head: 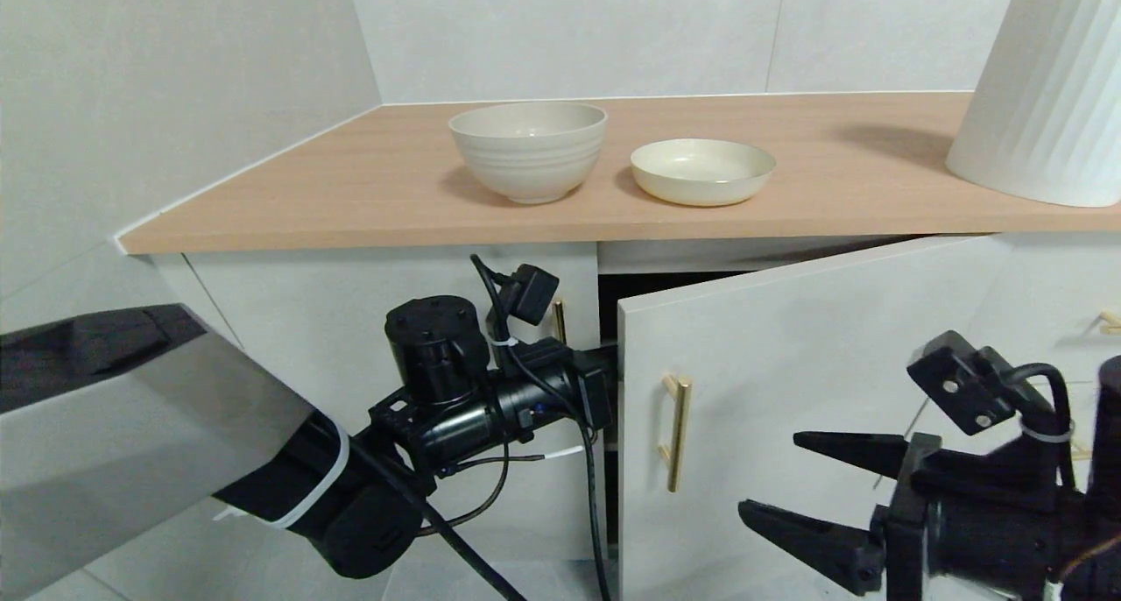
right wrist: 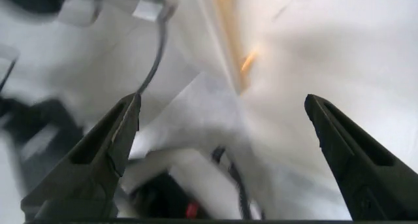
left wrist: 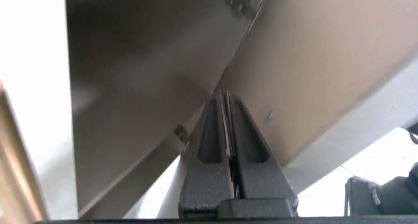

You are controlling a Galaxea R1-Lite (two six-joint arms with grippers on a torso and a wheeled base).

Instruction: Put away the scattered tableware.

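Bowl point(head: 528, 150): deep, cream, faintly ribbed

Surface: wood-grain countertop point(head: 350, 189), its back and left edges against pale tiled wall.
Left of middle: deep cream bowl point(head: 528, 150), ringed outside, upright.
Just beside it, toward the right: shallow cream dish point(head: 702, 171), upright, near the bowl but apart from it.
Far right: tall white ribbed vessel point(head: 1046, 102), cut off by the frame edge, well apart from the dish.
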